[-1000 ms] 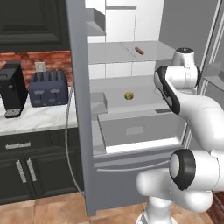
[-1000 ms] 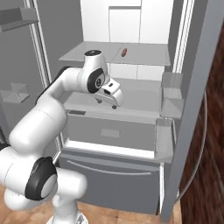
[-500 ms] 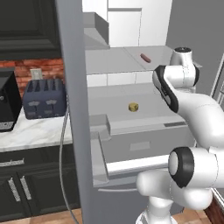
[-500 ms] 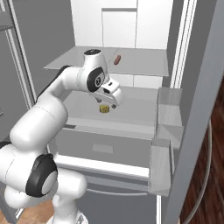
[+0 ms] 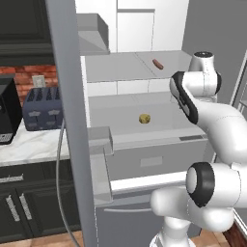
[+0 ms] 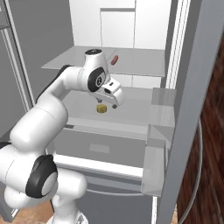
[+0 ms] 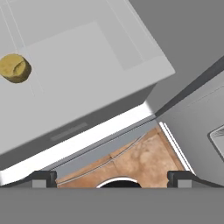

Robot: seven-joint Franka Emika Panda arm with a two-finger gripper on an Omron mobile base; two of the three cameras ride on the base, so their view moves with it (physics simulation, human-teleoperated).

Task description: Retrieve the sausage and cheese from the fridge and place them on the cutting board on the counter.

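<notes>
Two food items are to be fetched, and neither is held yet. Nearest to the base, the wide drawer front of the fridge (image 5: 159, 161) is seen below the arm, with a door bin standing just beside it. Above the drawer, the pincer (image 6: 115, 97) is held spread wide and empty, its tips apart at the bottom of the hand view, where the drawer edge and the tiled floor (image 7: 140, 157) are looked down upon.

On the lower shelf (image 5: 120, 108), just above the drawer, the cheese (image 5: 144, 118) lies alone near the shelf's middle. From the right base view it is seen just beside and below the pincer, not touched by it; in the hand view the cheese (image 7: 15, 68) sits far off toward the upper left corner, so the pincer is judged not yet lined up with it.

Farther back and higher than the cheese, the sausage (image 5: 157, 63) rests on the upper shelf, toward its right rear, well apart from the pincer.

To the left of the fridge, a toaster (image 5: 42, 108) stands on the marble desk (image 5: 29, 144).

The approach to the first item appears to be in hand. For the cheese to be taken next, the hand would have to be swung until the chunk is centred between the tips, then lowered and closed.
</notes>
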